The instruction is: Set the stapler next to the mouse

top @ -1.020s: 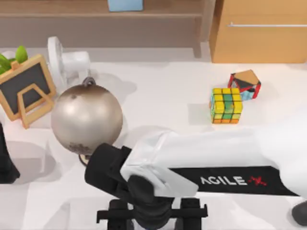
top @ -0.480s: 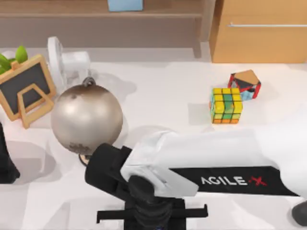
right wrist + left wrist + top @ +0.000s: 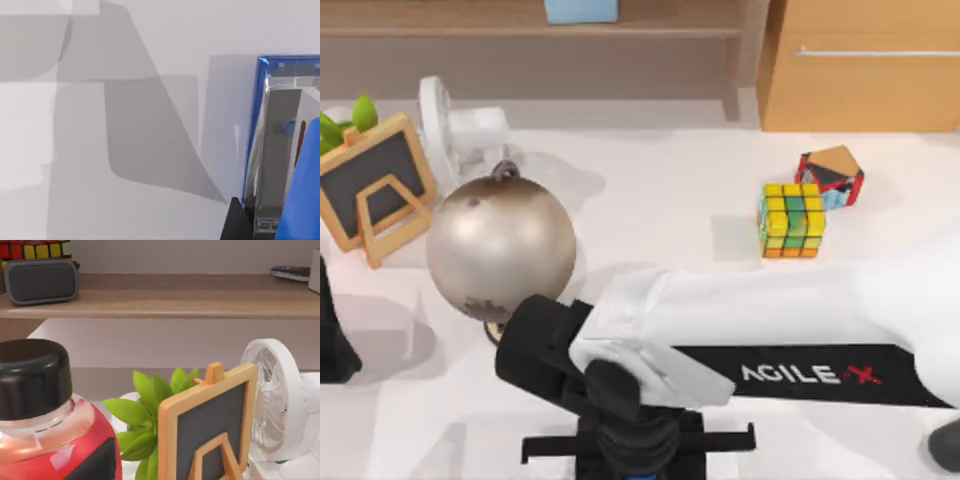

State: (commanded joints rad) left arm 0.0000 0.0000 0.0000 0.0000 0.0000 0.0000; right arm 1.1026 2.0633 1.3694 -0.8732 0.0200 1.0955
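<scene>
Where the top view looks down, right arm: a white AgileX forearm reaches in from the right side across the near part of the white table (image 3: pixel 670 200).
Right gripper (image 3: pixel 638 455): at the bottom centre of the top view, pointing down, its black fingers drawn in close under the wrist and clamped on a sliver of bright blue.
Stapler (image 3: pixel 642 466): that blue sliver, mostly hidden under the gripper at the near edge.
Mouse (image 3: pixel 947 447): a dark rounded shape cut off by the right edge, well apart from the stapler.
Metal ball (image 3: pixel 500 248): large and dull silver, left of centre, just beyond the right arm's black wrist.
Chalkboard (image 3: pixel 370 180): small, wooden-framed, at the far left, with a green plant (image 3: pixel 345 120) and a white fan (image 3: pixel 455 130) beside it.
Puzzle cube (image 3: pixel 792 218): multicoloured, right of centre; a tilted red-and-black cube (image 3: pixel 832 177) sits just behind it.
Background: a pale blue box (image 3: pixel 580 10) on a shelf and a wooden cabinet (image 3: pixel 860 70).

Left wrist view, left arm: it looks over a red bottle (image 3: pixel 50 450) with a black cap (image 3: pixel 32 372).
Beyond the bottle: plant (image 3: pixel 145 415), chalkboard (image 3: pixel 210 425) and fan (image 3: pixel 275 400).
Shelf (image 3: pixel 175 297): carries a grey speaker (image 3: pixel 40 280).

Right wrist view, stapler (image 3: pixel 302 200): very close, blue, with a grey metal channel, a black fingertip (image 3: pixel 235 220) touching it.
Table (image 3: pixel 125 50): white, crossed by grey shadows.
</scene>
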